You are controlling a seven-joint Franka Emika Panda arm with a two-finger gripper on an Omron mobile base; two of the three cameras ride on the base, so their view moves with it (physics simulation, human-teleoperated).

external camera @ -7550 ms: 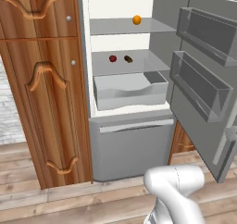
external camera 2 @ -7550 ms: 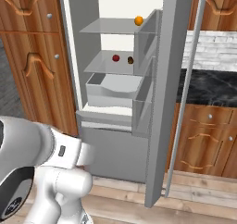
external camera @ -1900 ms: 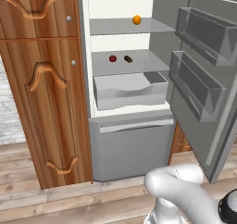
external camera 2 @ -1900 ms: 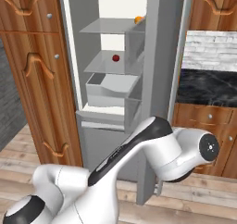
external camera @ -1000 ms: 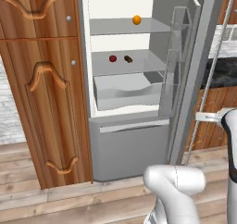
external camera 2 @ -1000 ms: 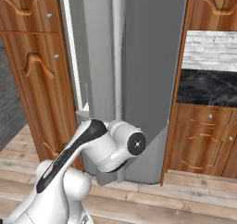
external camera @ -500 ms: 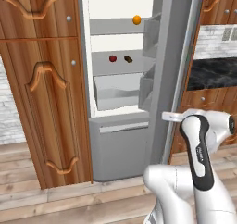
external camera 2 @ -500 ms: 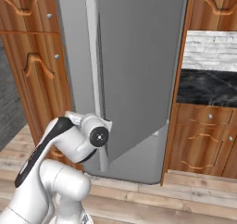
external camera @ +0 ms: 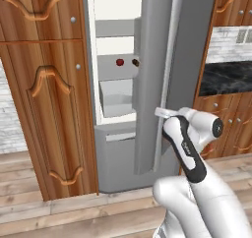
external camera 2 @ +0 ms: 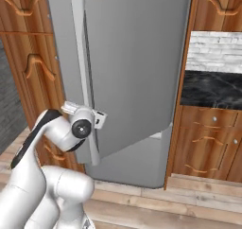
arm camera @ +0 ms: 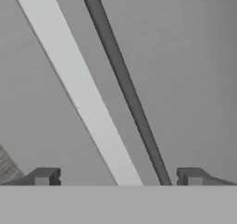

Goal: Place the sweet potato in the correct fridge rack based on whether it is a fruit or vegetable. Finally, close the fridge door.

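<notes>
One gripper point(arm camera: 118, 177) released, at fridge door point(external camera 2: 137, 57) handle point(arm camera: 78, 86) | wide gap left

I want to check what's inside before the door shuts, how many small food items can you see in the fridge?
2: a red ball and the sweet potato beside it on the fridge rack. The half-open fridge door may hide others.

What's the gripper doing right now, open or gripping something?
Gripper: open, holding nothing; its fingertips straddle the fridge door handle.
</notes>
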